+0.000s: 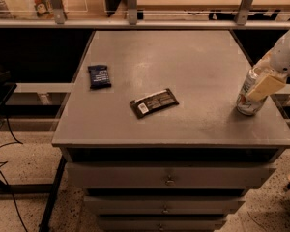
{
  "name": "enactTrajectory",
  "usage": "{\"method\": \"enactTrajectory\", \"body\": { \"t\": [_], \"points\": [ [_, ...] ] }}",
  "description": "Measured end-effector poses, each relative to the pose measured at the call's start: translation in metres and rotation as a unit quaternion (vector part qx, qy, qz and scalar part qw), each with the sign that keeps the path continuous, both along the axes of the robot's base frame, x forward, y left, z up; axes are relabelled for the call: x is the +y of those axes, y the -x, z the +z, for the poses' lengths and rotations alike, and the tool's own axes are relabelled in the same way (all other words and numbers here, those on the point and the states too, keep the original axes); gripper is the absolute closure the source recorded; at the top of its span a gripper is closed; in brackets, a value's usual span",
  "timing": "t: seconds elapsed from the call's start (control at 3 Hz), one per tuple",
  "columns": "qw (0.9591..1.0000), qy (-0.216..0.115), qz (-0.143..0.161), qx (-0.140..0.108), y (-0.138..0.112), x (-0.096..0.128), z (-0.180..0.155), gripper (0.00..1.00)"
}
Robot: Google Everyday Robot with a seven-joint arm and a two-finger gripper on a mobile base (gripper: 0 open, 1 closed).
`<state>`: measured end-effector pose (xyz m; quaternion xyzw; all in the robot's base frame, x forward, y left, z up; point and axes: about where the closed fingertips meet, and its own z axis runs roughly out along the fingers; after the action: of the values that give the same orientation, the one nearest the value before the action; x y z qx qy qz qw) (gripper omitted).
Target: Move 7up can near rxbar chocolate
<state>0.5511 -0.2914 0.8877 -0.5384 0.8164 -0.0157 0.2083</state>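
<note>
The 7up can [246, 100], pale with a silver top, stands near the right edge of the grey table [183, 62]. My gripper [262, 87] reaches in from the right and is at the can, with a cream part lying across the can's upper front side. The rxbar chocolate [153, 103], a long dark bar with white label patches, lies flat near the middle of the table, well to the left of the can.
A shorter dark blue wrapped bar [99, 76] lies at the table's left side. The table has drawers [169, 178] below its front edge. A shelf rail with posts [131, 4] runs behind the table. Cables lie on the floor at left.
</note>
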Motion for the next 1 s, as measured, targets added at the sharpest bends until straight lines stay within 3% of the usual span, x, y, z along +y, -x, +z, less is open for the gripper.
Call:
{"method": "enactTrajectory", "body": {
  "t": [0.33,0.67,1.0],
  "points": [
    [1.0,0.0,0.001,0.001,0.0,0.001,-0.001,0.87],
    [1.0,0.0,0.002,0.002,-0.001,0.002,-0.002,1.0],
    [0.9999,-0.005,0.014,-0.009,-0.006,0.013,0.005,1.0]
  ]
}}
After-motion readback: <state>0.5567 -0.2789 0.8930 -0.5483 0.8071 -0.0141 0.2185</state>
